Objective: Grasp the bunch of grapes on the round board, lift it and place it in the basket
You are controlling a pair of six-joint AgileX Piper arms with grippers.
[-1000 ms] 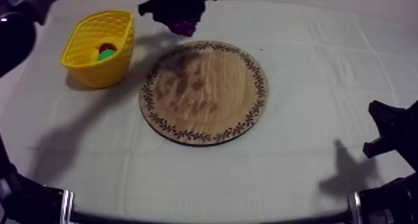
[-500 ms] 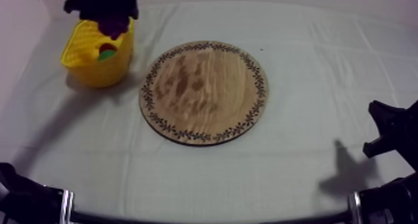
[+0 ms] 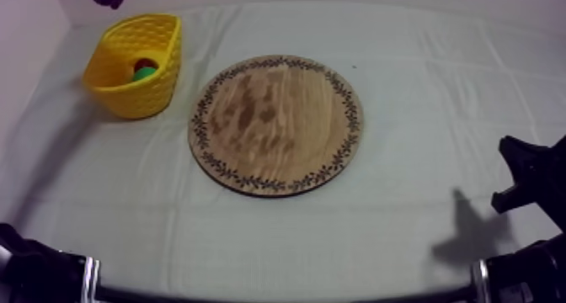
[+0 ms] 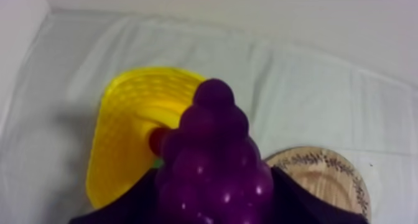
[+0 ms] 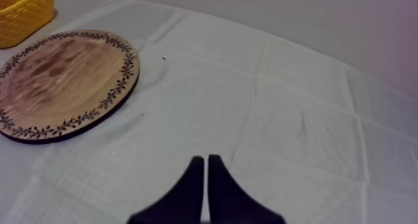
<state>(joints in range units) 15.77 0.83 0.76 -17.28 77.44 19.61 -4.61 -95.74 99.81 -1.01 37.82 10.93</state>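
At the far left, the left tool (image 4: pixel 214 208) is gripping the bunch of grapes (image 4: pixel 214 145), black fingers closing on both sides of the purple fruit, and is holding it in the air close to the yellow basket (image 3: pixel 135 96), not inside it. The basket is standing on the cloth-covered counter (image 3: pixel 421 239), with a small red fruit (image 3: pixel 143 64) and something green (image 3: pixel 148 74) lying inside. Just beside it, the round wooden board (image 3: pixel 278 125) is lying flat. At the right, the right tool (image 5: pixel 206 170) is resting low, its fingers pressing together on nothing.
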